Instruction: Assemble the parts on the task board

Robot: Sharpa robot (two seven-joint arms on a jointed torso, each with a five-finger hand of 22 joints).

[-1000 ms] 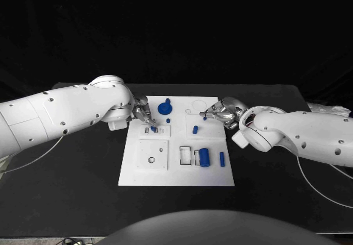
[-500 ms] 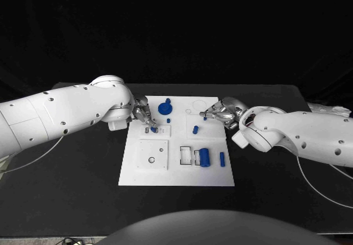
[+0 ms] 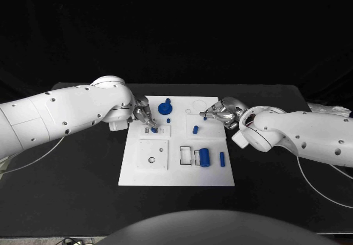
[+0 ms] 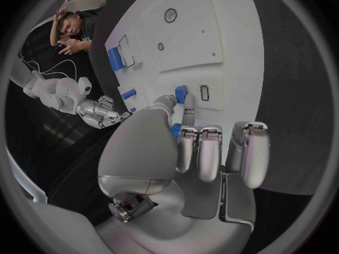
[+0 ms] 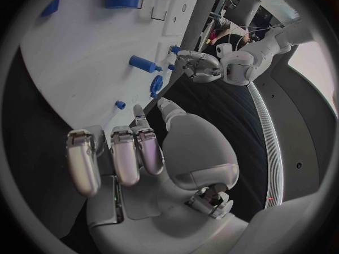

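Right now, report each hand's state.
Left hand: pinching a small blue plastic part over the white task board.
Right hand: closed, holding nothing.

white task board point(image 3: 176, 173), blue parts point(image 3: 204, 157), black table point(image 3: 73, 189), silver left hand point(image 3: 143, 116), silver right hand point(image 3: 221, 113)

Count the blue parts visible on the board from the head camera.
7: a round gear, a tiny peg below it, one pinched by the left hand, a short cylinder, a large cylinder, a slim pin, and a small part by the right fingertips. Others may be hidden under the hands.
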